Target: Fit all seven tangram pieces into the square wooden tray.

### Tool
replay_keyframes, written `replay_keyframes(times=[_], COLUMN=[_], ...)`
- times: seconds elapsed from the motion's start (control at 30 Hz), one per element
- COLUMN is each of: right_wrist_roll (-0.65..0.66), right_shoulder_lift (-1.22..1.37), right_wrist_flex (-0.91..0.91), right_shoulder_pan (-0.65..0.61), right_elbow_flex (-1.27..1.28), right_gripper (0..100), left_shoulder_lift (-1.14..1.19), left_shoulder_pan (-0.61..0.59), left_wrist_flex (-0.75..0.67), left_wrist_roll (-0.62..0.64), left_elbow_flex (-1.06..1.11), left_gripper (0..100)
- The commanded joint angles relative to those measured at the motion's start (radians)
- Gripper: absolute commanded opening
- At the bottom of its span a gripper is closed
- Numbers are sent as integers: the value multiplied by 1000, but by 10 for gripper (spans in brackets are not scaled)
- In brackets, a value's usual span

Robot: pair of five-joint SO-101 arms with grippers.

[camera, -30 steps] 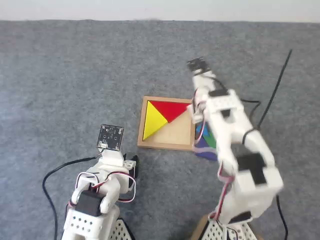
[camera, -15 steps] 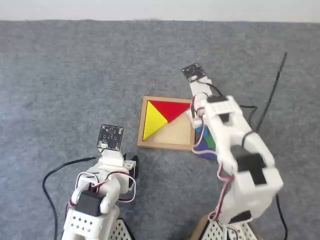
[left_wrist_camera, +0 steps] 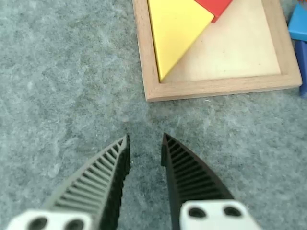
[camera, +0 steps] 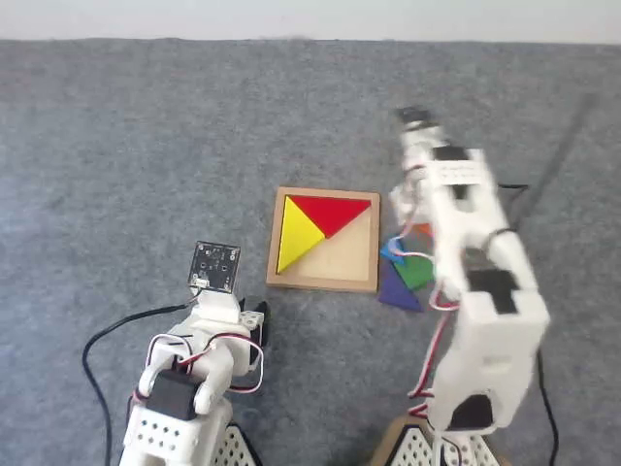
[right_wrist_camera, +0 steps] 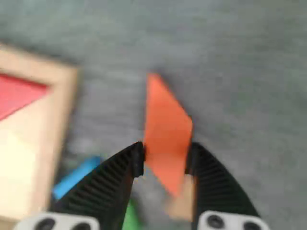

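No legible txt, labels or nos. anywhere.

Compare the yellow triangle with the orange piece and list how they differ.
Shape: the yellow triangle has three sides; the orange piece is a slanted four-sided parallelogram.
Place: the yellow triangle lies flat in the tray, next to the red triangle; the orange piece is outside the tray, gripped by the right gripper.
Both are flat, single-coloured tangram pieces.
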Motion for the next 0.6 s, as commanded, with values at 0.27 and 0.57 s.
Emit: replay_keyframes(times=[0.27,0.57], right_wrist_roll=[-2,77], right_shoulder_lift=[-496,-369], right_wrist_flex=[-311,-331], right_shoulder_pan=[25,-81], right_elbow_flex=[379,374], right_gripper=[186,194], left_shoulder_lift=[-17,-17], left_shoulder_pan=[2,2], left_wrist_flex=[2,2], left_wrist_roll=[6,6], left_elbow_flex=[-12,-12], left_gripper=[105,105])
